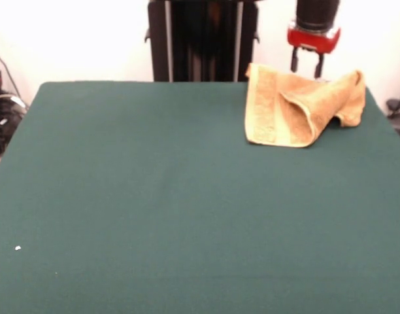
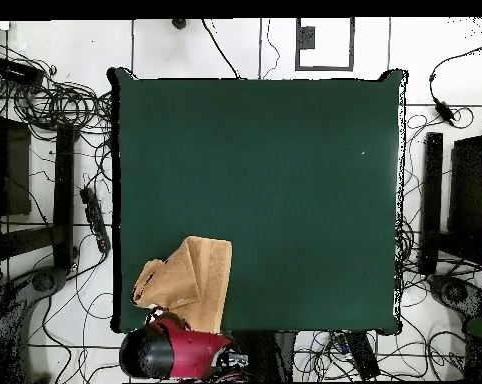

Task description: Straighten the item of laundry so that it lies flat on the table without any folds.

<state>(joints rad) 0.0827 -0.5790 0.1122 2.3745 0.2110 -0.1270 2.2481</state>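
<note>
1 folded towel [image 1: 298, 108] sits bunched at the table's [image 1: 154, 196] far corner by the pedestal; the gripper [image 1: 308, 67] hovers just behind it, prongs spread and empty. Best to pinch the raised fold's top layer and draw it outward, low and slow

The arm is cut off by the front view's top edge above the gripper [image 1: 308, 67]. Overhead, its red housing covers the fingers entirely. The towel [image 1: 298, 108] folds over itself, hiding its underside; no label tag can be made out.
</note>
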